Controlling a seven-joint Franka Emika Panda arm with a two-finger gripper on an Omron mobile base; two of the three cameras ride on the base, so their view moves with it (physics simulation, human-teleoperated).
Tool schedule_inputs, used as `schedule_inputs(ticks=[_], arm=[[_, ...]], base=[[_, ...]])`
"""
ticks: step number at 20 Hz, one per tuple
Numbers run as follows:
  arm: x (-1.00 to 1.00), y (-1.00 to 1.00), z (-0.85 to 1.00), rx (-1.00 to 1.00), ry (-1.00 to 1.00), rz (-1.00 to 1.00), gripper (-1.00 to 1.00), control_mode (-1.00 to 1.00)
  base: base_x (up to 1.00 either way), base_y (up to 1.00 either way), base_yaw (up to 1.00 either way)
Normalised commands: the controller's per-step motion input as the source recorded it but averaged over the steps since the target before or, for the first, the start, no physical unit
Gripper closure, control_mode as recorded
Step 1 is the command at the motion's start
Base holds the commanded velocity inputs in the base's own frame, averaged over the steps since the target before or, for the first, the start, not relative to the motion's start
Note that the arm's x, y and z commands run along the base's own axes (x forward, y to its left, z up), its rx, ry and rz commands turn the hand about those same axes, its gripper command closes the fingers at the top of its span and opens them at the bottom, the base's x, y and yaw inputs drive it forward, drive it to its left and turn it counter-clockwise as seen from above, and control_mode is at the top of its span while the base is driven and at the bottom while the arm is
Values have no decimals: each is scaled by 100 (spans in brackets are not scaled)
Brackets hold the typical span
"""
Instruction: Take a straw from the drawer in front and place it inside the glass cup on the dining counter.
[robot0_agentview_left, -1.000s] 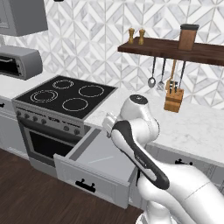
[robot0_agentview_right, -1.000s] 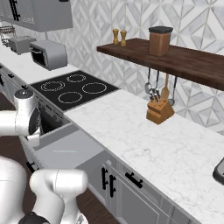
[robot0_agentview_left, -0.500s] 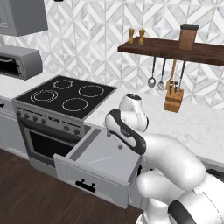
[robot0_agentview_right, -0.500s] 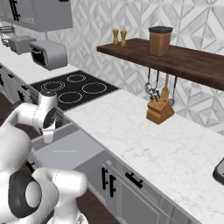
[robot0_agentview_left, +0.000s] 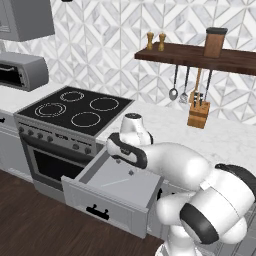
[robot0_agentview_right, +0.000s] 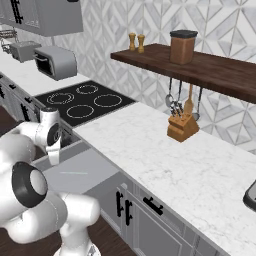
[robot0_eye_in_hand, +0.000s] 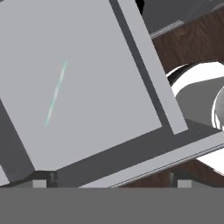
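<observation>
So the drawer (robot0_agentview_left: 117, 182) is pulled wide open so the arm can reach in from above, gripper (robot0_eye_in_hand: 109, 183) spread wide with nothing in it, hanging over the straw (robot0_eye_in_hand: 57, 92) lying flat mid-floor.

- A wall of white and grey geometric tiles (robot0_agentview_left: 110, 40) runs behind the white grey-veined marble worktop (robot0_agentview_right: 165, 160).
- A black four-ring stove top (robot0_agentview_left: 75, 107) sits over a black-fronted oven (robot0_agentview_left: 52, 165).
- A dark wooden wall shelf (robot0_agentview_right: 200, 70) carries two small wooden shakers (robot0_agentview_right: 136, 42) and a brown canister (robot0_agentview_right: 181, 47).
- A wooden knife block (robot0_agentview_right: 182, 127) stands beneath hanging utensils.
- Light-grey lower cabinets with black bar handles (robot0_agentview_right: 150, 220) stand on a dark brown wooden floor (robot0_agentview_left: 35, 225).
- A grey toaster oven (robot0_agentview_left: 22, 71) sits at the worktop's far end.
</observation>
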Motion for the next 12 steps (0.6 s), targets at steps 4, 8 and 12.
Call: schedule_inputs(ticks=[4, 8, 12], arm=[[17, -9, -53, 3, 0, 0, -100, -100], [28, -10, -47, 2, 0, 0, -100, -100], [26, -7, -37, 1, 0, 0, -100, -100]], base=[[0, 0, 0], [0, 0, 0], [0, 0, 0]])
